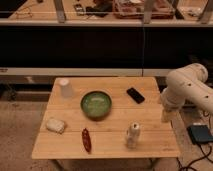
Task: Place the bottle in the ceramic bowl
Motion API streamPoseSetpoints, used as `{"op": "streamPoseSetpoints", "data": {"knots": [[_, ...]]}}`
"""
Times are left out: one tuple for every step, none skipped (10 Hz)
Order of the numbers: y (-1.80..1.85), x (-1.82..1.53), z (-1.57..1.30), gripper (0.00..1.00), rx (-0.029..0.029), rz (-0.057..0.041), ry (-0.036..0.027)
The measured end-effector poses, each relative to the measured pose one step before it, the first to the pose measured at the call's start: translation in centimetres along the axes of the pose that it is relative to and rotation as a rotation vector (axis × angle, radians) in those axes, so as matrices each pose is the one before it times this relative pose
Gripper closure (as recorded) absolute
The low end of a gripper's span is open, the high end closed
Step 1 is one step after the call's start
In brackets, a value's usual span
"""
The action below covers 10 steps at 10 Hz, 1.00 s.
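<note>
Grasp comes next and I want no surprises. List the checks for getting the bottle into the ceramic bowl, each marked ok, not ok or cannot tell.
1. Bottle stands upright near the table's front edge: ok.
2. Ceramic bowl upright, opening uncovered: ok.
3. Line from bottle to bowl free; red chili and black phone lie off it: ok.
4. Hand on the bottle: not ok; it hangs by the table's right edge, apart from it.
5. Bottle cap closed: cannot tell.
</note>
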State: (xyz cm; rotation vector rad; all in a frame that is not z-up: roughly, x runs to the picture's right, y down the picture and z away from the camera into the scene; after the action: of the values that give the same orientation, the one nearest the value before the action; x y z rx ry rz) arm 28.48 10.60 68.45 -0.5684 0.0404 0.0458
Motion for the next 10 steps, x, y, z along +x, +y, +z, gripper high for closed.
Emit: {"op": "streamPoseSetpoints", "data": {"knots": [[0.0, 0.002, 0.0, 0.35, 0.00001, 0.00002, 0.00003], [0.0, 0.001, 0.0, 0.35, 0.0, 0.00002, 0.00003], [0.0, 0.0, -0.002, 0.35, 0.00003, -0.00004, 0.0], [-0.002, -0.005, 0.001, 0.35, 0.0, 0.00001, -0.00007], [0.002, 0.003, -0.001, 0.35, -0.00002, 0.0, 0.00007], [-0.002, -0.001, 0.001, 0.35, 0.00004, -0.00001, -0.00004], [0.0, -0.002, -0.003, 0.35, 0.00001, -0.00005, 0.00004], [0.002, 0.004, 0.002, 0.35, -0.00005, 0.00004, 0.0], [-0.001, -0.001, 0.0, 0.35, 0.00001, -0.00001, 0.00002], [0.0, -0.001, -0.002, 0.35, 0.00003, -0.00001, 0.0]]}}
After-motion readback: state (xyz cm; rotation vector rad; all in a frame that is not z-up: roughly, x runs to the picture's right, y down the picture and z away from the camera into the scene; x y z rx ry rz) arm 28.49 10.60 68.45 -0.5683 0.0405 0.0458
